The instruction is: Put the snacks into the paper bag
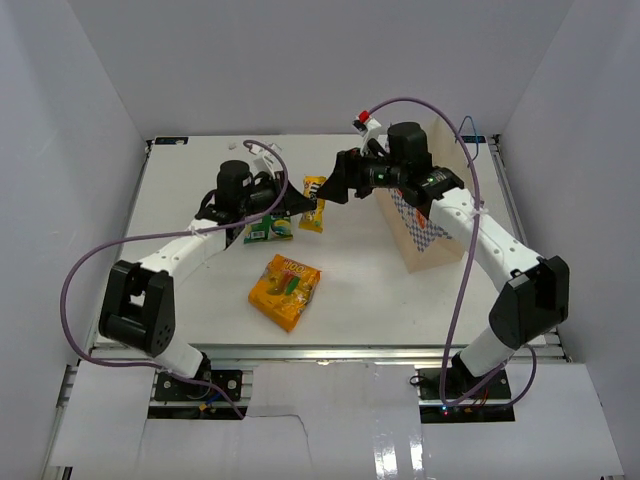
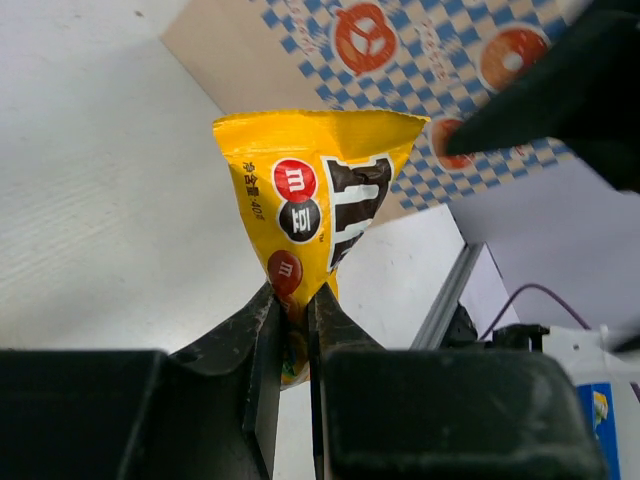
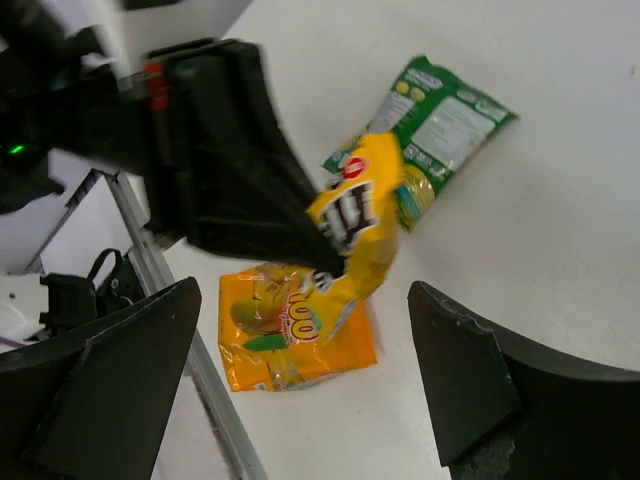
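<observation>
My left gripper (image 1: 298, 206) is shut on the middle of a small yellow packet (image 1: 314, 203), holding it upright above the table (image 2: 320, 200). In the left wrist view the fingers (image 2: 262, 340) pinch its middle. My right gripper (image 1: 340, 183) hangs open close beside the packet, touching nothing; in its wrist view the packet (image 3: 365, 215) sits ahead of the spread jaws (image 3: 300, 300). The paper bag (image 1: 428, 250) stands upright at the right, under the right arm, its checker pattern showing (image 2: 400, 60). A big orange-yellow pouch (image 1: 285, 290) and a green-white pouch (image 1: 268, 230) lie flat on the table.
White walls close in the table on three sides. A metal rail (image 3: 170, 290) runs along the table's near edge. Purple cables (image 1: 90, 262) loop off both arms. The left gripper's black body (image 3: 230, 170) fills the upper left of the right wrist view.
</observation>
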Controlling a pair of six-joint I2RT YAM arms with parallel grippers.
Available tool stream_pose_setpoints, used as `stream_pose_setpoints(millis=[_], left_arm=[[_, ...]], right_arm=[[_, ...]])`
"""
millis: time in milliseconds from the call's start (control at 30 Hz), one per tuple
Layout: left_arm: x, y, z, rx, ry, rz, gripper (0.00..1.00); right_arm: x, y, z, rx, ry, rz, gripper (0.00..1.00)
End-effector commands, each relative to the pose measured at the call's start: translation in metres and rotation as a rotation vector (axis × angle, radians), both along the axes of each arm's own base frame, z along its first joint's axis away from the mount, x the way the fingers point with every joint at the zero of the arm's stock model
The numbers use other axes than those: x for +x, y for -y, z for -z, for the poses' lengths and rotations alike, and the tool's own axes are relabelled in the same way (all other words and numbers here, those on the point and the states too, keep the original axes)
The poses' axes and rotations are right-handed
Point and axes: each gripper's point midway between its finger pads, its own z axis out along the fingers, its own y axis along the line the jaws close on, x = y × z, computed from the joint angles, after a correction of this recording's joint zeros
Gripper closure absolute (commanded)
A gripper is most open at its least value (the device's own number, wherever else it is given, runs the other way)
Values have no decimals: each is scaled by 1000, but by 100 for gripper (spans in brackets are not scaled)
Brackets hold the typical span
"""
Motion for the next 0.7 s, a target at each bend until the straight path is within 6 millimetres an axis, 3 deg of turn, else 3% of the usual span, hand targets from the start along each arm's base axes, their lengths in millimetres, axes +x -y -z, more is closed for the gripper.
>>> stream_pose_setpoints(millis=[0, 67, 233, 300, 467, 600, 667], left_arm=[[-26, 3, -24, -44, 97, 40, 85], [-36, 3, -35, -67, 117, 41, 85], [-50, 3, -37, -85, 113, 43, 85], [-53, 3, -40, -91, 118, 43, 85], [-58, 2, -40, -96, 116, 42, 85], [-59, 1, -44, -103, 126, 32, 84], [-60, 1, -46, -108, 125, 34, 84]], right_arm=[[18, -6, -1, 76, -114, 138, 10], [19, -14, 2, 106, -161, 137, 10], [18, -30, 14, 127, -234, 130, 8], [12, -37, 17, 140, -252, 102, 1], [-6, -52, 33, 157, -344, 35, 24], [-15, -53, 37, 153, -358, 12, 37], [-16, -53, 39, 152, -364, 7, 50]])
